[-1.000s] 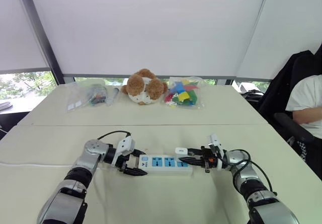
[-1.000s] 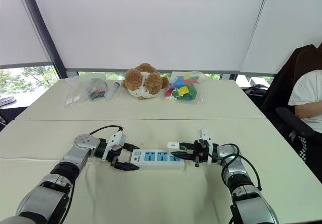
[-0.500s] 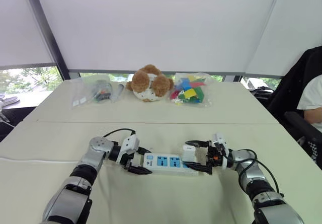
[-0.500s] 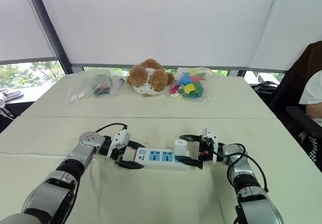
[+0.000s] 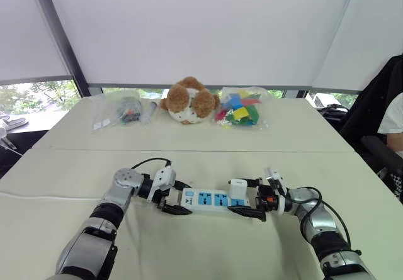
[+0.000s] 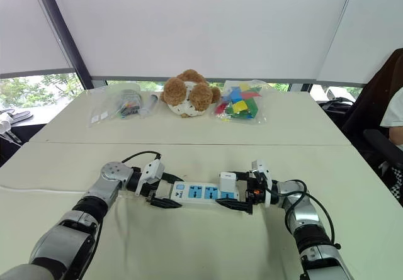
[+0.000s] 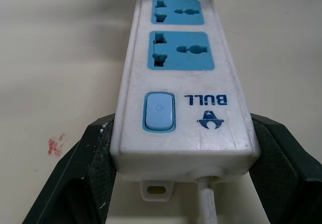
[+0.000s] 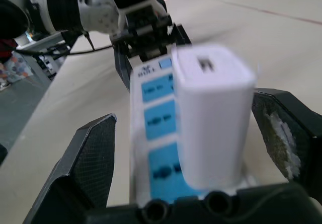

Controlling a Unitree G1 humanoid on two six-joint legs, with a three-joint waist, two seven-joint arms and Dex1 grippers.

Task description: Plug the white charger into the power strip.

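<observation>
Left eye view has the white charger (image 5: 237,187) standing in the 3 o'clock end socket of the power strip (image 7: 181,83), my right gripper (image 8: 188,133) spread wide around it, touching nothing, and my left gripper (image 7: 182,138) clamping the 9 o'clock end, so backing out crooked could clip and unseat it.

A pale cream table (image 5: 75,167) spans the frame, with a seam running straight across its middle. Along its far edge, upper centre, lie a clear bag of small items (image 5: 118,113), a brown stuffed toy (image 5: 189,100) and a bag of coloured pieces (image 5: 241,109). A white power strip (image 5: 211,199) lies flat at lower centre.
</observation>
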